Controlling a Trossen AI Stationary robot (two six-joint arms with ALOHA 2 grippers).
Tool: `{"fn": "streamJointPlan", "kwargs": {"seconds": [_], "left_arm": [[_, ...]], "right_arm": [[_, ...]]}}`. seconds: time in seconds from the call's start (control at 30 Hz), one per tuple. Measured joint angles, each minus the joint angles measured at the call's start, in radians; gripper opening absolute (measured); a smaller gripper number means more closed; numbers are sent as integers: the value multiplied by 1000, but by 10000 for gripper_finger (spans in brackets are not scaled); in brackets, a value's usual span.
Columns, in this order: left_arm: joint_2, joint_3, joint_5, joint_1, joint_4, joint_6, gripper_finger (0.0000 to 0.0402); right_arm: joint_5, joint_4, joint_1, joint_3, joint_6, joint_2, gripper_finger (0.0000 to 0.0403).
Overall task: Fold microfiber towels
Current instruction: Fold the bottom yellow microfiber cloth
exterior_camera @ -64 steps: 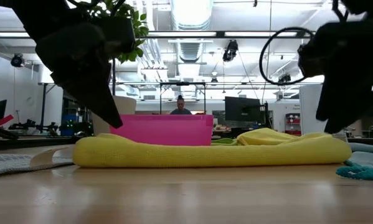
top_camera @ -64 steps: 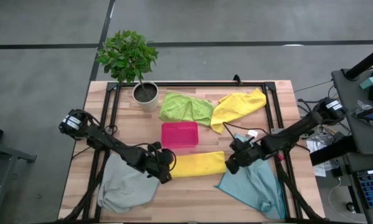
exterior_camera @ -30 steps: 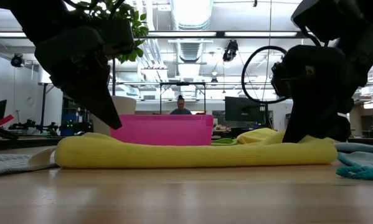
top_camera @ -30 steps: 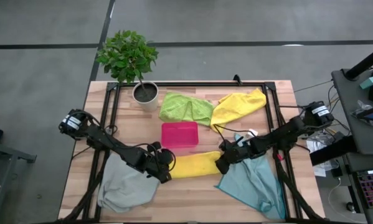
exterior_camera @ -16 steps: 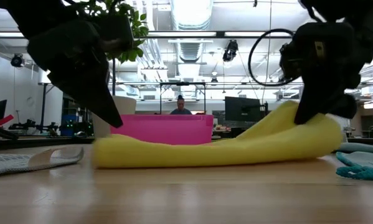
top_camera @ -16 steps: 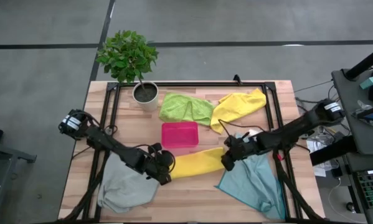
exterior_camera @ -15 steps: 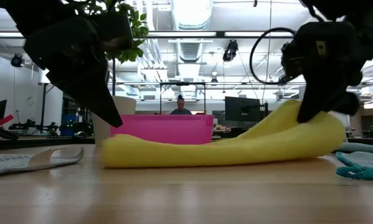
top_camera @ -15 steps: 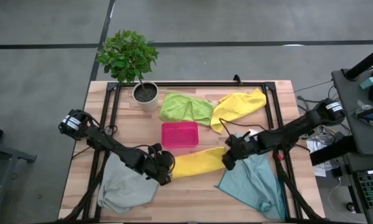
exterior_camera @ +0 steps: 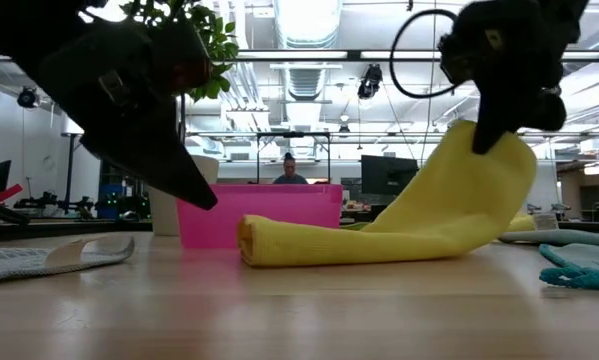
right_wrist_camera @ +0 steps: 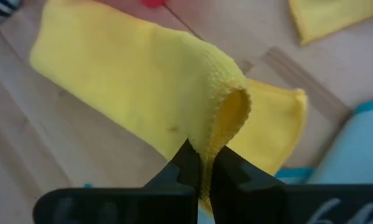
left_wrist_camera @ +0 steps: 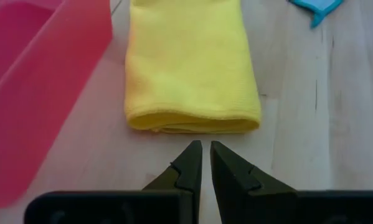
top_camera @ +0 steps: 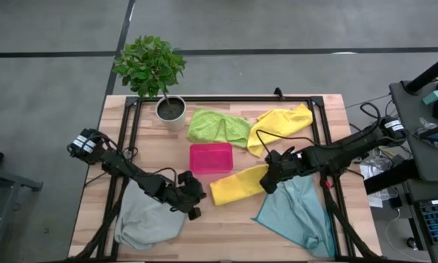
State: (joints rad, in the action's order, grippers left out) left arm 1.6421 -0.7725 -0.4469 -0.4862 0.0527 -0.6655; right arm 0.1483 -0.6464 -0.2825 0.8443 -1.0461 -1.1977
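The right tool (top_camera: 268,180) is pinching one end of the folded yellow microfiber towel (top_camera: 237,185), its two dark fingers (right_wrist_camera: 187,163) clamped on the cloth's looped edge and holding that end off the wooden desk (top_camera: 226,228). In the low view this raised end is hanging from the tool (exterior_camera: 486,130) while the towel (exterior_camera: 379,225) is sloping down to its other end, which is lying flat on the desk just in front of the small pink rectangular plastic tray (top_camera: 210,158). The right arm is reaching in low from the desk's right side, stretched out toward the tray.

The left tool (top_camera: 191,207) is hovering close to the desk near the towel's resting end, apart from it. In its wrist view the fingers (left_wrist_camera: 189,165) are standing nearly together with only a thin slit between them, holding nothing, pointed at the towel's folded edge (left_wrist_camera: 189,74) with the tray (left_wrist_camera: 40,81) beside it. The left arm is stretching across from the desk's left edge, passing over the pale grey towel (top_camera: 147,222), which is lying rumpled to the tray's near left.

The light teal-blue towel (top_camera: 297,213) is spread out to the tray's near right, under the right arm. Beyond the tray, the lime green towel (top_camera: 217,126) and a second yellow towel (top_camera: 281,124) are lying side by side, touching, with a potted green plant (top_camera: 160,77) at the far left corner.
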Motion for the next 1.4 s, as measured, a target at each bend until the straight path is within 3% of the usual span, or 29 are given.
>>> {"fn": "streamJointPlan", "kwargs": {"seconds": [0.7,1.4], "left_arm": [[192,20,-41,0,228,19,19],[207,29,-90,10,299,103,19]], "right_arm": [[-26,0,6,306,124,-333,9],[-53,49,21,560,213,-606,9]]}}
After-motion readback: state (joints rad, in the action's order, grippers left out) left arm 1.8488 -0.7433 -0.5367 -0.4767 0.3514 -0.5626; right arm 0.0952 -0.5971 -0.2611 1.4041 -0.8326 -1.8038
